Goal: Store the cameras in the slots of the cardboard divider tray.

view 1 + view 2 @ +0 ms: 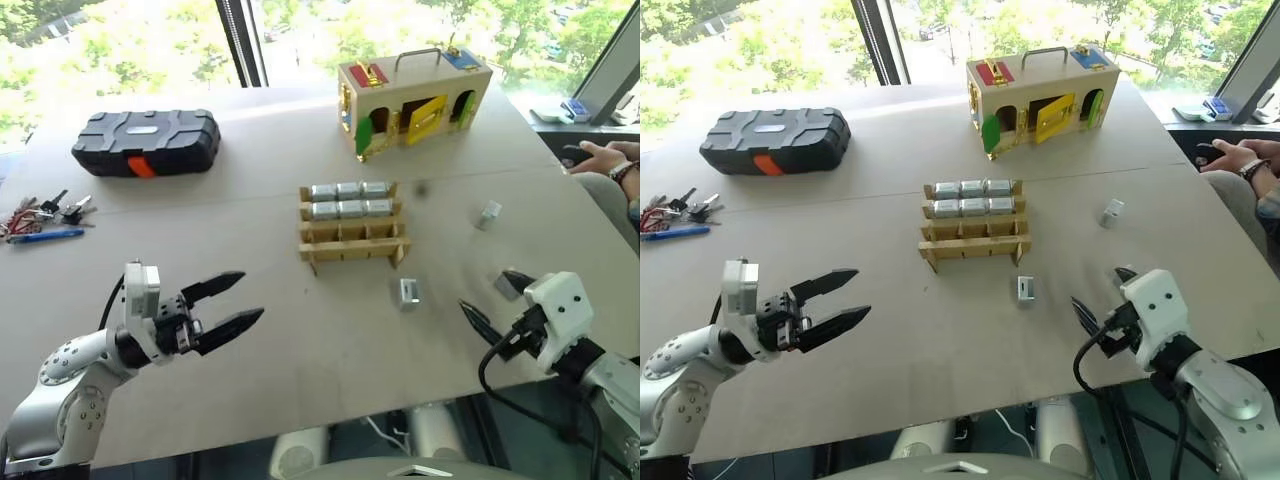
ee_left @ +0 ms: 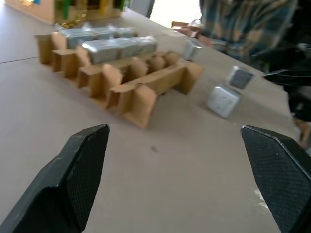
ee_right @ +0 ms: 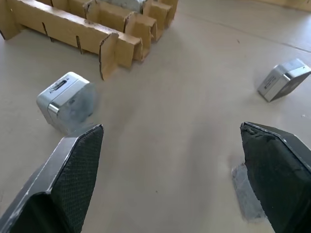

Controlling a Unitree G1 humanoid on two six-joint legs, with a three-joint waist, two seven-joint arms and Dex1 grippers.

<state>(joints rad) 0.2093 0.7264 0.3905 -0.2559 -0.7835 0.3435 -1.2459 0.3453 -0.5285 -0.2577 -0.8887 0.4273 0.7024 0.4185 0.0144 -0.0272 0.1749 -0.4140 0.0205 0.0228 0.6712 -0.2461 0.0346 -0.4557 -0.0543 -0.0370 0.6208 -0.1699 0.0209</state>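
Overhead, both pincers gape empty; right wrist view reveals a third loose camera (image 3: 244, 193).

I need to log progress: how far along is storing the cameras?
Done: six cameras fill the tray's two far rows. In hand: nothing; the left gripper and right gripper hang open and empty. Left: three loose cameras on the table, one near the tray, two farther right; the near rows stand empty.
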